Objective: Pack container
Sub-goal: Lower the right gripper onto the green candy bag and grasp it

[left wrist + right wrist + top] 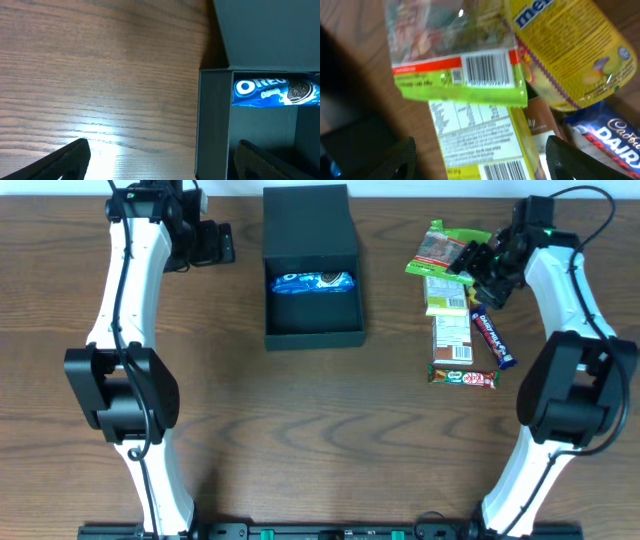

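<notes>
Two hands work over a brown wooden surface (330,430), one at each side of it. The container (313,337), a matte black box, sits at the far middle of the surface with its lid flap (310,220) thrown back on the far side. Inside it, toward the far end, a blue Oreo packet (313,282) lies crosswise; the nearer part of the box floor is bare.

The left hand (222,242) hangs just beside the container's left wall, near its far corner. In the left wrist view its fingers (75,160) stand wide apart with nothing between them. One shows over the wood and the other in front of the box interior.

The right hand (478,265) is low over a cluster of snacks, well apart from the container on the right. Its fingers (570,155) are spread. They straddle a pale green packet (475,145) printed with small text, and whether they touch it cannot be told. Beyond that packet lies a bright green packet (465,75) with a barcode and a red stripe, and beside it a yellow packet (570,50). A blue Cadbury Dairy Milk bar (493,340) lies on the right of the cluster, and a red and green bar (462,377) lies at its near end.
</notes>
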